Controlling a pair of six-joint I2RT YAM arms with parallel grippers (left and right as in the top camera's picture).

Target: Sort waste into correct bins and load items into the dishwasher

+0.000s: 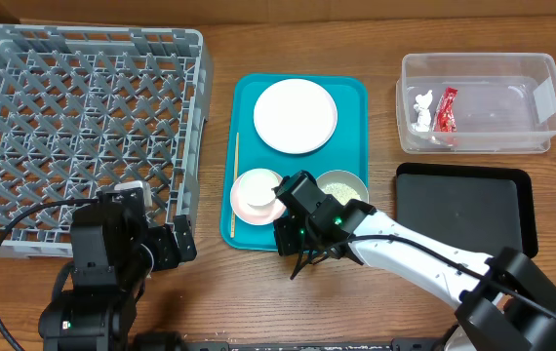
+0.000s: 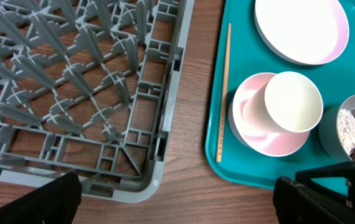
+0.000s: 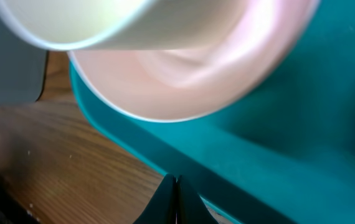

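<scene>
Now: left fingers [image 2: 330, 199] spread wide, empty; right fingers [image 3: 165, 206] pinched together, empty, at teal tray [image 3: 277, 155] edge.

The overhead camera looks straight down on the whole table [image 1: 297, 39]. The left wrist camera looks from well above, past the left gripper [image 2: 177, 186], onto the dish rack [image 2: 84, 81] corner and teal tray [image 2: 243, 68]. The right wrist camera sits close behind the right gripper [image 3: 176, 193], just short of the pink bowl [image 3: 184, 81], which all three views share.
</scene>
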